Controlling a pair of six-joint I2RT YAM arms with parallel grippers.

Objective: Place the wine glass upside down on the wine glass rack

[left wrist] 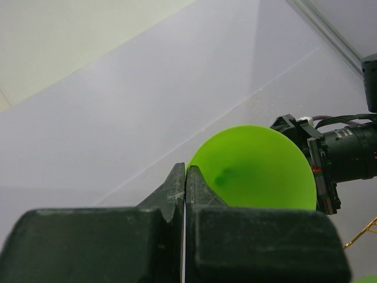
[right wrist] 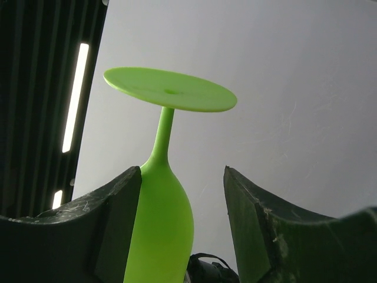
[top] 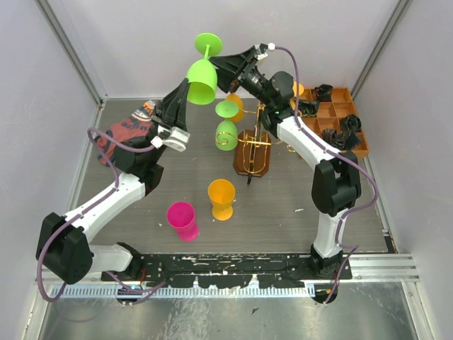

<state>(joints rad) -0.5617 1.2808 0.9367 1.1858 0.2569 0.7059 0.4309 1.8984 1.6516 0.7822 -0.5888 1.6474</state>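
A green wine glass (top: 202,79) is held upside down, high above the back of the table, foot on top. My left gripper (top: 188,83) is shut on its rim; in the left wrist view the closed fingers (left wrist: 186,177) pinch the edge of the green bowl (left wrist: 253,168). My right gripper (top: 225,69) is open around the bowl just below the stem. In the right wrist view (right wrist: 182,171) the bowl (right wrist: 162,224) lies against the left finger, with a gap to the right one. The gold wire rack (top: 253,152) stands on its brown base below and to the right.
A second green glass (top: 226,127) hangs upside down on the rack, with an orange one (top: 237,106) behind it. An orange glass (top: 221,198) and a pink cup (top: 183,221) stand on the table in front. An orange-brown tray (top: 333,120) sits at the back right, a patterned cloth (top: 124,134) at the left.
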